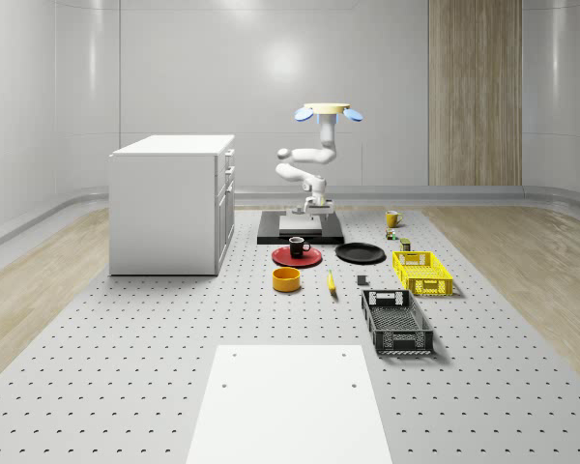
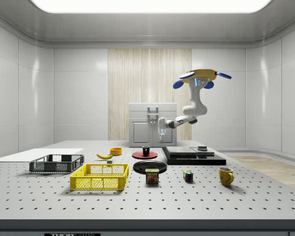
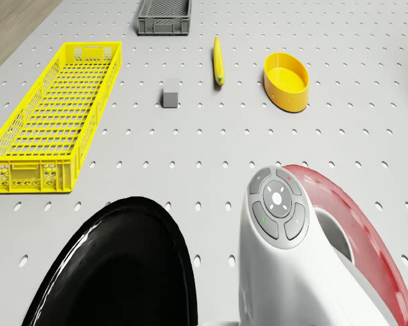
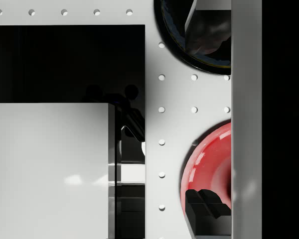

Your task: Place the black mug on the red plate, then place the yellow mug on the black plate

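Observation:
The black mug [image 1: 299,246] stands upright on the red plate [image 1: 296,258], also seen in the side view as mug [image 2: 146,151] on plate [image 2: 144,155]. The black plate [image 1: 360,253] lies beside it and is bare. The yellow mug [image 1: 392,218] stands apart on the table, at the side view's right [image 2: 225,176]. My drone [image 1: 326,111] hovers over the black platform behind the plates. My gripper [image 2: 162,133] hangs above the platform's edge, higher than the mug, open and holding nothing. In the wrist view the gripper [image 4: 189,114] frames the red plate [image 4: 207,167] and black plate [image 4: 172,35].
A white cabinet [image 1: 172,203] stands at the whole-scene view's left. A black platform [image 1: 300,230] carries a white block. A yellow bowl [image 1: 286,279], banana [image 1: 331,281], yellow crate [image 1: 421,272] and dark crate [image 1: 396,321] lie nearer the front. A can [image 2: 152,176] and cube [image 2: 188,176] sit near the yellow mug.

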Controlling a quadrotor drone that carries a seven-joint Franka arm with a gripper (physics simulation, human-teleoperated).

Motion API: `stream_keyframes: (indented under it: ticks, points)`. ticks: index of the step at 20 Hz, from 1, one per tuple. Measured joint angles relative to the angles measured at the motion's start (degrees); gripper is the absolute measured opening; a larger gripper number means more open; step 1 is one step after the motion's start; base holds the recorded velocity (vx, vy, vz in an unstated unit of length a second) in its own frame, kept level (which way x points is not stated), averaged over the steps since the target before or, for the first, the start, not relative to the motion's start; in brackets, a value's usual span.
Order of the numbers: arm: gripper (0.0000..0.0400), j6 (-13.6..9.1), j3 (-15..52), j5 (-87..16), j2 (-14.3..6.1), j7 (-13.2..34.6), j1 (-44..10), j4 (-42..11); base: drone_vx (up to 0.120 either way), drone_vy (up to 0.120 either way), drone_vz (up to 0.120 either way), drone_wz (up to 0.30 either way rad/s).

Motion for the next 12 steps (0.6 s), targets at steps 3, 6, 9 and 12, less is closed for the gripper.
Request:
stream_keyframes:
  ticks: [3, 6, 9, 12]
  points:
    - [0.0400, 0.04, 0.00, 0.02, -0.04, 0.02, -0.02, 0.00, -0.120, 0.120, 0.000, 0.000]
    - [0.0400, 0.08, 0.00, 0.04, -0.08, 0.03, -0.04, 0.01, -0.120, 0.120, 0.000, 0.000]
    - [0.0400, 0.11, 0.00, 0.06, -0.12, 0.04, -0.06, 0.01, -0.120, 0.120, 0.000, 0.000]
    - [0.0400, 0.15, 0.00, 0.07, -0.16, 0.06, -0.08, 0.01, -0.120, 0.120, 0.000, 0.000]
